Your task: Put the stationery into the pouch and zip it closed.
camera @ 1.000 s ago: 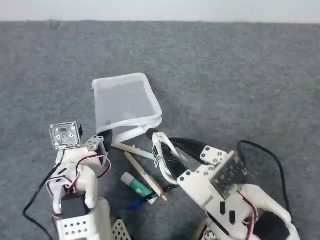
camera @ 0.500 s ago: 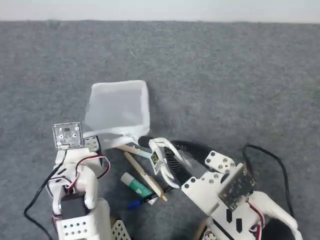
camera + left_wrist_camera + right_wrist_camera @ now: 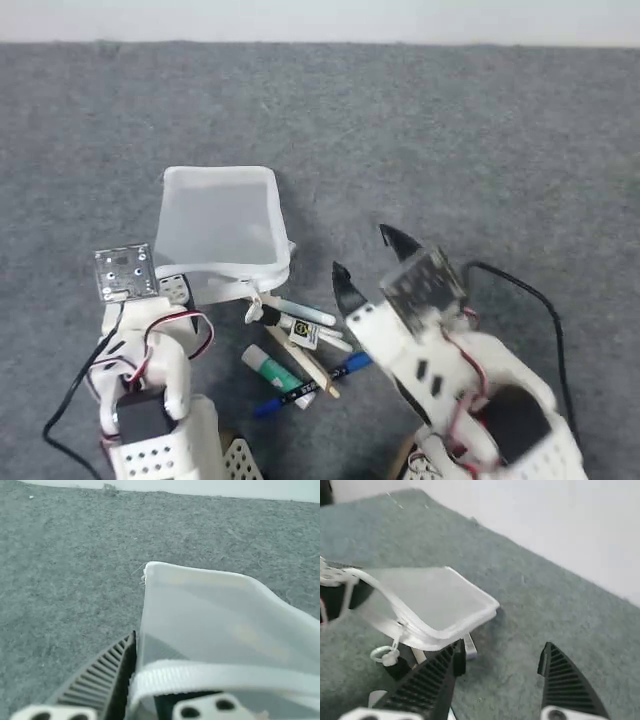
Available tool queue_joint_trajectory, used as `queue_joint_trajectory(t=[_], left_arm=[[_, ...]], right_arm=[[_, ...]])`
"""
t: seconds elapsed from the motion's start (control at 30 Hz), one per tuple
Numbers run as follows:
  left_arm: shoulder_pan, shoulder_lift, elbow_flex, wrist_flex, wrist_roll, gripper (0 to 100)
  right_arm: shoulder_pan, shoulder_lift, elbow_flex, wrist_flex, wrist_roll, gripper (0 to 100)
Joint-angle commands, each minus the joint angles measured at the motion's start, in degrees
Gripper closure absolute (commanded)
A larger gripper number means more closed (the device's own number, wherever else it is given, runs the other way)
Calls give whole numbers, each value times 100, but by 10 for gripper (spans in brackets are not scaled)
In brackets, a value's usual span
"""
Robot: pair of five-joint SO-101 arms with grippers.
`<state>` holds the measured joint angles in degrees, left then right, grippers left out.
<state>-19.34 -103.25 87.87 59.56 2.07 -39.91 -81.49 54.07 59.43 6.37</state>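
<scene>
- Pouch is white mesh and stands propped open on the grey felt table cover, mouth toward the arms, just beside the pile of stationery.
- Left gripper is clamped on the pouch's near corner. The left wrist view has the white zipper tape pinched between its jaws.
- Right gripper is spread wide with nothing in it, hanging above the cover beside the pile and apart from the pouch.
- From the right wrist view the pouch mouth looks slack and partly open, and the zipper pull dangles toward the end away from the left gripper.
- Nothing shows through the mesh, so I judge the pouch holds nothing yet.
- A black-and-white item and a light-blue one with a tan end lie right at the mouth. I cannot tell whether the tips are in or only touching the edge.
- Wooden stick, maybe a pencil, lies at a slant under the black-and-white item, outside the pouch.
- Glue stick lies on the cover, touching the wooden stick, outside.
- Blue pen lies nearest the arm bases, crossing under the stick's end, outside.
- Progress, as a judgement: early. The pouch is pinned for loading, but no item is clearly inside.
- Left to do: all the items go in, then the zipper is pulled shut across the mouth.
- Zipper is not closed.
</scene>
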Motion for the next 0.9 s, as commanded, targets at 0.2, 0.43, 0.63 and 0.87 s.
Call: queue_joint_trajectory(t=[0.2,0.43,0.63,0.87], left_arm=[[-448,-123,-541,-18,70,991],[-1037,-123,-708,-18,325,991],[-1644,-123,-716,-141,668,991],[-1952,-123,-725,-141,782,991]], right_arm=[[154,2369,-325,-1007,-62,768],[127,3442,-484,-1446,62,768],[110,4769,-1389,-1288,141,768],[-541,6633,-2549,-1288,545,768]])
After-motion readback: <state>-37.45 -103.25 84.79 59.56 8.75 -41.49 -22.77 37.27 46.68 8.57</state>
